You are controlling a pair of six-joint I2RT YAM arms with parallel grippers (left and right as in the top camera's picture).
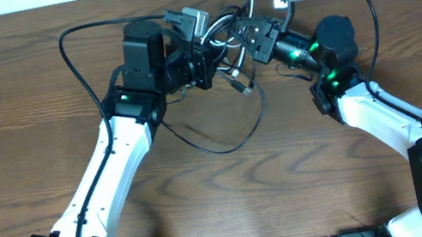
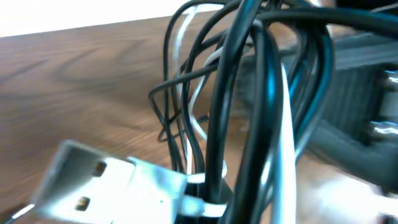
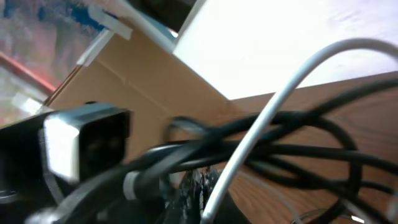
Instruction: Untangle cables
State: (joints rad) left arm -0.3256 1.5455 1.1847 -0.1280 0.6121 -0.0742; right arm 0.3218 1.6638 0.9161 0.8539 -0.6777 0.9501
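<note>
cables [image 1: 225,42] sit knotted between the two pincers, apparently held from both sides so the tangle can be drawn apart. left pincer [image 1: 202,57] is closed on the cables. right pincer [image 1: 254,39] is fully closed, seemingly on strands. both arms reach forward over the desk [image 1: 20,170], wrists turned inward. a slack loop trails below the left pincer.

Tangled cables [image 1: 228,59] packed between left gripper [image 1: 213,55] and right gripper [image 1: 244,37] fingertips, blocking passage. Slack black loop [image 1: 223,138] lies base-side of fingers; table [image 1: 16,100] beyond it unobstructed.
</note>
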